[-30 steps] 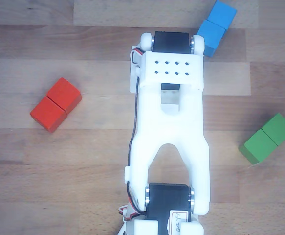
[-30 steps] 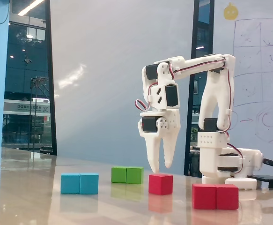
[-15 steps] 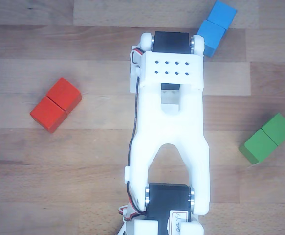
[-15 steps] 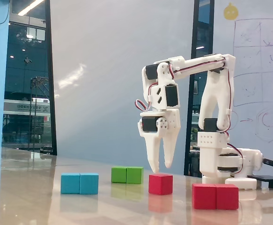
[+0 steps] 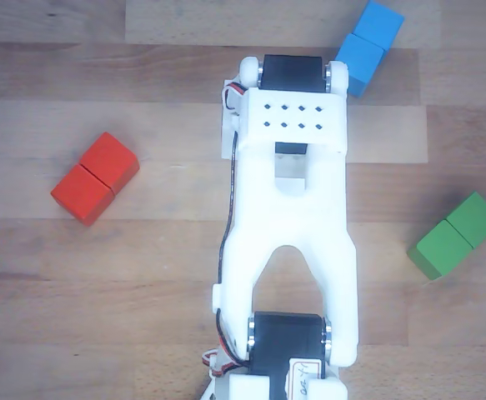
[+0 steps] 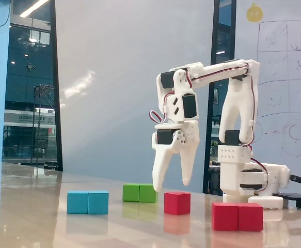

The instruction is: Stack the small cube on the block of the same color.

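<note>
My tool (image 6: 171, 187) hangs point-down above the worktop (image 6: 36, 217), its two fingers spread well apart and holding nothing. In the fixed view the small red cube (image 6: 177, 202) sits on the worktop just below the gap between the tips, not touched by either. The red two-cube block (image 6: 237, 216) lies nearer the camera and to the right of the cube, a little apart from it. Behind the cube stands the green block (image 6: 139, 192), and further left the blue block (image 6: 88, 202).

In the other view my white arm (image 5: 288, 225) covers the middle and hides the cube. There the red block (image 5: 95, 178) lies to the left, the blue block (image 5: 368, 46) at the top and the green block (image 5: 455, 235) at the right.
</note>
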You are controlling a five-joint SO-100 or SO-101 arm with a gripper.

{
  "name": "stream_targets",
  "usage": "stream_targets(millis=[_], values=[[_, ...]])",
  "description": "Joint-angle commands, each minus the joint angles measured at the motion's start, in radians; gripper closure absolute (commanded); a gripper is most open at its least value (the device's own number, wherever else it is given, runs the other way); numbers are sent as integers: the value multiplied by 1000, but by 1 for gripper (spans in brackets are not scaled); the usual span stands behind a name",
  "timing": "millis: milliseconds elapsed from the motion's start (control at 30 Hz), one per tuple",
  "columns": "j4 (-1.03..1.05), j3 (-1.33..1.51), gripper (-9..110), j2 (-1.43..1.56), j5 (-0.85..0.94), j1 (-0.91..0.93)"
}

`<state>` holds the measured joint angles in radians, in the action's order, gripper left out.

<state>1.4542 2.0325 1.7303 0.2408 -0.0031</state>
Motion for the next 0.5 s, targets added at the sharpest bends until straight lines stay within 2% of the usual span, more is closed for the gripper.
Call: stream_targets(millis=[0,467], values=[[-12,20,60,9,6,-3],[-210,176,60,3,-9,-2]])
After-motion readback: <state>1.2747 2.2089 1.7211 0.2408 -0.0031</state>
